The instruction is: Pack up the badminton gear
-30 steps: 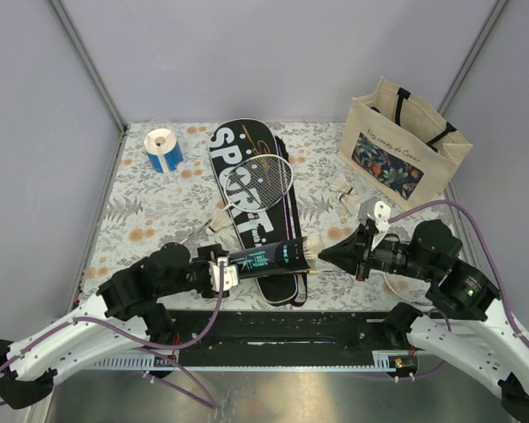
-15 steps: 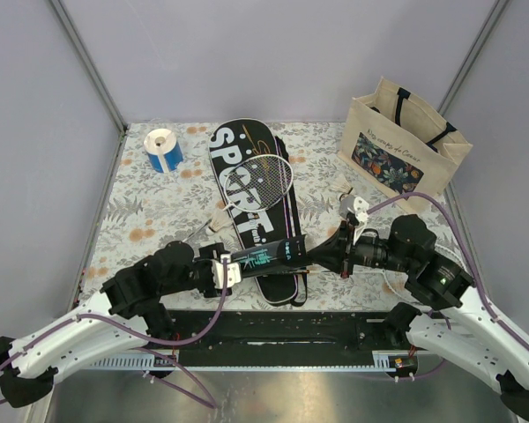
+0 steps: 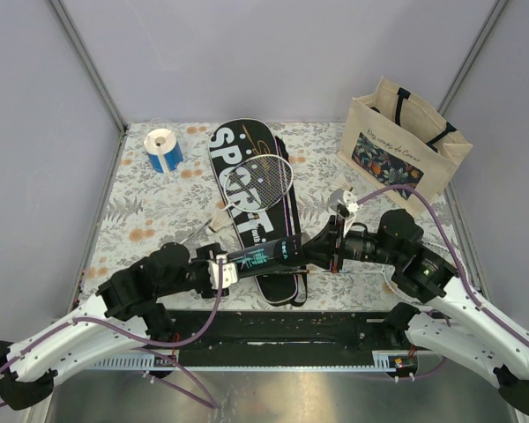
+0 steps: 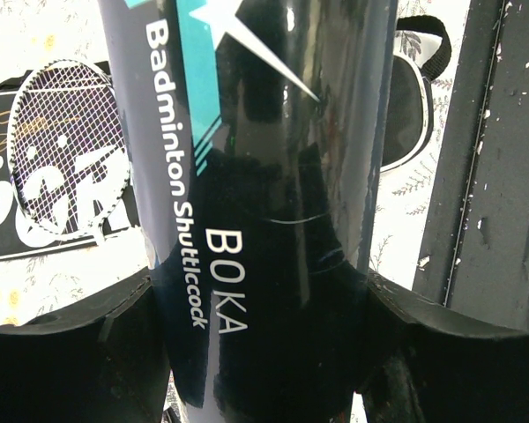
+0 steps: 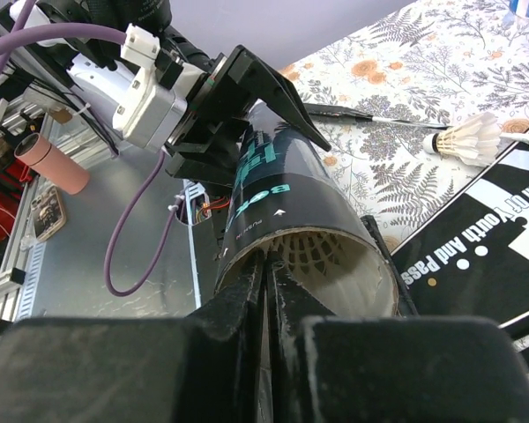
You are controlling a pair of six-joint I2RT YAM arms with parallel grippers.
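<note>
My left gripper [image 3: 227, 264] [image 4: 264, 352] is shut on the long black tube with teal print [image 3: 264, 256] [image 4: 264, 176] and holds it tilted, mouth raised, above the table's near edge. The right gripper [image 3: 307, 251] [image 5: 269, 256] is shut on nothing, its fingertips just inside the tube's open mouth [image 5: 309, 264]. A shuttlecock [image 3: 219, 217] [image 5: 472, 137] lies on the cloth. The black SPORT case [image 3: 242, 176] lies behind, with a white-framed racket [image 3: 263, 183] resting on it.
A beige tote bag [image 3: 404, 145] stands at the back right. A blue-and-white tape roll [image 3: 163, 150] sits at the back left. A black rail [image 3: 273, 326] runs along the near edge, and grey walls close in the floral table.
The right gripper has moved left, from a gap beside the tube into its mouth. The left gripper and tube have stayed put.
</note>
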